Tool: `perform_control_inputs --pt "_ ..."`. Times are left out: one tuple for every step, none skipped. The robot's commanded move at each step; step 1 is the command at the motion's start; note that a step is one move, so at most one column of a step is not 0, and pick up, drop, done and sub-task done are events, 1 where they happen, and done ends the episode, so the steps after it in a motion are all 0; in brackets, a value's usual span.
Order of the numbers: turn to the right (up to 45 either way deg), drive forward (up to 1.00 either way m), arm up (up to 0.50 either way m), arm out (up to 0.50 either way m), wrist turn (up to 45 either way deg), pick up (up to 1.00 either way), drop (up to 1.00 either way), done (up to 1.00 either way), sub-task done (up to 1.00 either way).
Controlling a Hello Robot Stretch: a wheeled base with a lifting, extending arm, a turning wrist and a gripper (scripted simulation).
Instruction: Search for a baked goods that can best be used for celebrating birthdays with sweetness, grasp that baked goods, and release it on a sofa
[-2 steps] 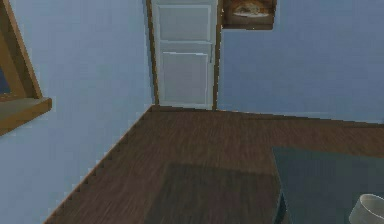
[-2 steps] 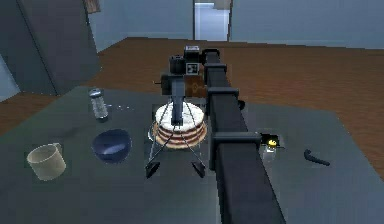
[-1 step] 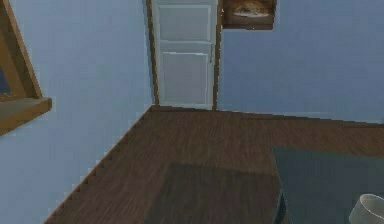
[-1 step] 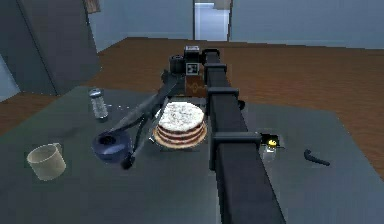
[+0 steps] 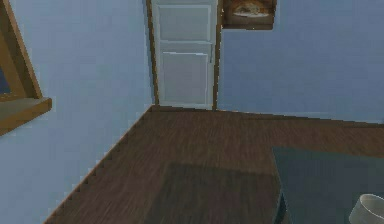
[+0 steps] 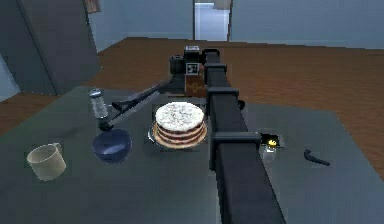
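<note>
A layered cake [image 6: 179, 124] with white frosting sits on a plate at the centre of a dark grey table [image 6: 60, 200] in the arm side view, just left of the robot's dark arm [image 6: 238, 165], which climbs from the bottom edge. The gripper [image 6: 180, 66] shows at the arm's far end, above the cake in the frame, over the table's far edge. Whether it holds anything cannot be told. A thin dark shape [image 6: 135, 103] slants from near the gripper toward a dark blue bowl [image 6: 111, 146] at centre left. A small shaker [image 6: 97, 103] stands above the bowl and a beige mug [image 6: 45, 160] sits at lower left. In the forward view, a white door [image 5: 185, 55] stands at top centre between blue walls, a framed picture [image 5: 248, 12] beside it.
</note>
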Motion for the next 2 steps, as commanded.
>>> perform_control_inputs --pt "0.0 0.0 0.0 0.0 45.0 0.0 0.0 0.0 0.0" --pt "0.0 0.0 0.0 0.0 33.0 0.0 0.0 0.0 0.0"
